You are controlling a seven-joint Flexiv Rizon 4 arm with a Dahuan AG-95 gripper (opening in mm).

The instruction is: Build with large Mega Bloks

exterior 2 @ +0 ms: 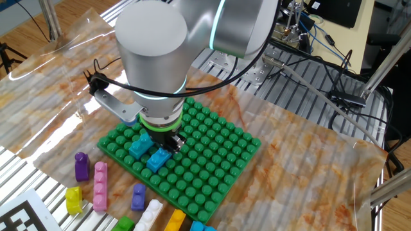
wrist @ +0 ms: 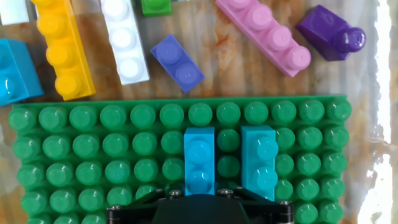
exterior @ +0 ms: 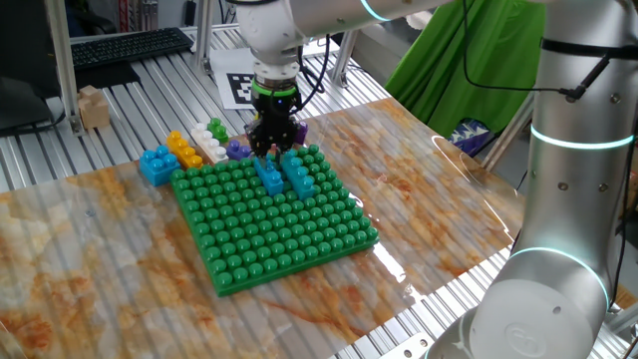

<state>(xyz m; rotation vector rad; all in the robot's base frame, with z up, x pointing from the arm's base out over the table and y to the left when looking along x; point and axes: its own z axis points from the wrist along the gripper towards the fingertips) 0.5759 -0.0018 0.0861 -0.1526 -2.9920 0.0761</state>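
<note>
A blue brick (wrist: 199,160) and a teal brick (wrist: 259,160) stand side by side on the green baseplate (wrist: 93,149), near its back edge. Both also show in one fixed view: the blue (exterior: 269,178) and the teal (exterior: 298,177). My gripper (exterior: 274,150) is above the blue brick's end and its fingers are half open. In the hand view the brick runs under the gripper body and the fingertips are hidden. In the other fixed view the gripper (exterior 2: 168,141) sits over the blue brick (exterior 2: 158,160), beside the teal one (exterior 2: 140,147).
Loose bricks lie behind the baseplate: a blue one (wrist: 15,68), yellow (wrist: 62,53), white (wrist: 124,43), green (wrist: 155,6), small violet (wrist: 178,62), pink (wrist: 266,34) and purple (wrist: 333,31). A small yellow brick (exterior 2: 74,200) lies by the pink one. A marker card (exterior: 239,88) lies farther back.
</note>
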